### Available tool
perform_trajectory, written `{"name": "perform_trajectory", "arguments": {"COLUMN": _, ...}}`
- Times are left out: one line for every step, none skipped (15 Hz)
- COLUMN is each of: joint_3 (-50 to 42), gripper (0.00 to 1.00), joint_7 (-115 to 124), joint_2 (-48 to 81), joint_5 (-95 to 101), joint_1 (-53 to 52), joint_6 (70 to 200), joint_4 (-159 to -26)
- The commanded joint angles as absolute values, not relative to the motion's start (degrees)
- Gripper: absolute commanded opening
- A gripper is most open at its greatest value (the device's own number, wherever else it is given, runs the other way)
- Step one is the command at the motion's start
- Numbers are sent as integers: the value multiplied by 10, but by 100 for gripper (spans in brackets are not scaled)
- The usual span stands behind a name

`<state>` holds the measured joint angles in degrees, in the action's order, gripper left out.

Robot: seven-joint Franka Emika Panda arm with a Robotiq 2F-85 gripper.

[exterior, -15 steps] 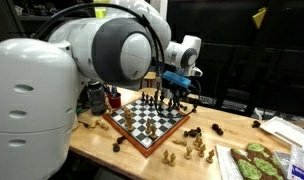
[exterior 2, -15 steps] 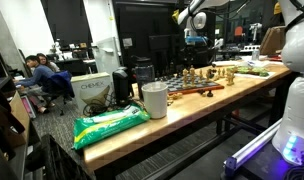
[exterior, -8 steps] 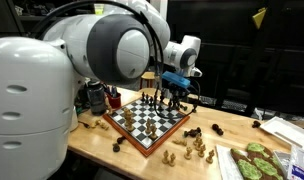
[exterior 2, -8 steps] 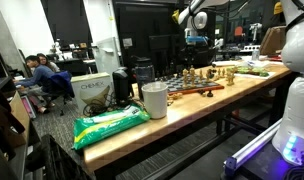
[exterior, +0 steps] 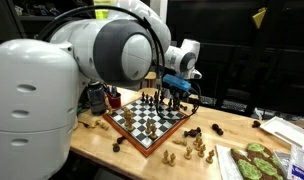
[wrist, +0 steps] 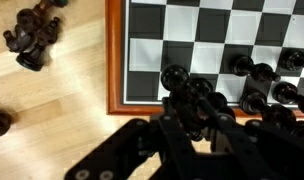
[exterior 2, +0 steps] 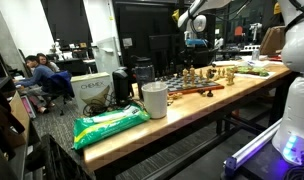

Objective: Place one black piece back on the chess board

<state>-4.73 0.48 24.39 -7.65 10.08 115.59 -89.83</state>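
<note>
Just below the end effector [exterior: 173,93], black pieces [wrist: 257,85] crowd the chess board [wrist: 115,60] edge; it most likely grips one. Risk: descent knocks neighbours over.

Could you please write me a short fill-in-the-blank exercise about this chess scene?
The chess board has black and ____ checks. The pincer hangs over the board's ____ pieces. In an exterior view, the bag beside the cup is ____. Missing words: white; black; green.
</note>
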Motion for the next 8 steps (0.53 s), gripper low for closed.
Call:
{"name": "perform_trajectory", "arguments": {"joint_3": -46, "gripper": 7, "joint_7": -18, "joint_2": 240, "joint_5": -82, "joint_1": 103, "joint_6": 1178, "joint_4": -904}}
{"name": "perform_trajectory", "arguments": {"joint_3": -46, "gripper": 7, "joint_7": -20, "joint_2": 239, "joint_5": -81, "joint_1": 103, "joint_6": 1187, "joint_4": -907}}
{"name": "perform_trajectory", "arguments": {"joint_3": -47, "gripper": 7, "joint_7": -21, "joint_2": 239, "joint_5": -79, "joint_1": 102, "joint_6": 1194, "joint_4": -909}}
{"name": "perform_trajectory", "arguments": {"joint_3": -46, "gripper": 7, "joint_7": -24, "joint_2": 239, "joint_5": -80, "joint_1": 102, "joint_6": 1199, "joint_4": -911}}
{"name": "perform_trajectory", "arguments": {"joint_3": -45, "gripper": 7, "joint_7": -28, "joint_2": 239, "joint_5": -82, "joint_1": 103, "joint_6": 1203, "joint_4": -912}}
{"name": "perform_trajectory", "arguments": {"joint_3": -44, "gripper": 7, "joint_7": -29, "joint_2": 239, "joint_5": -84, "joint_1": 104, "joint_6": 1207, "joint_4": -912}}
{"name": "perform_trajectory", "arguments": {"joint_3": -44, "gripper": 7, "joint_7": -32, "joint_2": 240, "joint_5": -85, "joint_1": 104, "joint_6": 1208, "joint_4": -913}}
{"name": "perform_trajectory", "arguments": {"joint_3": -44, "gripper": 7, "joint_7": -33, "joint_2": 241, "joint_5": -86, "joint_1": 104, "joint_6": 1208, "joint_4": -913}}
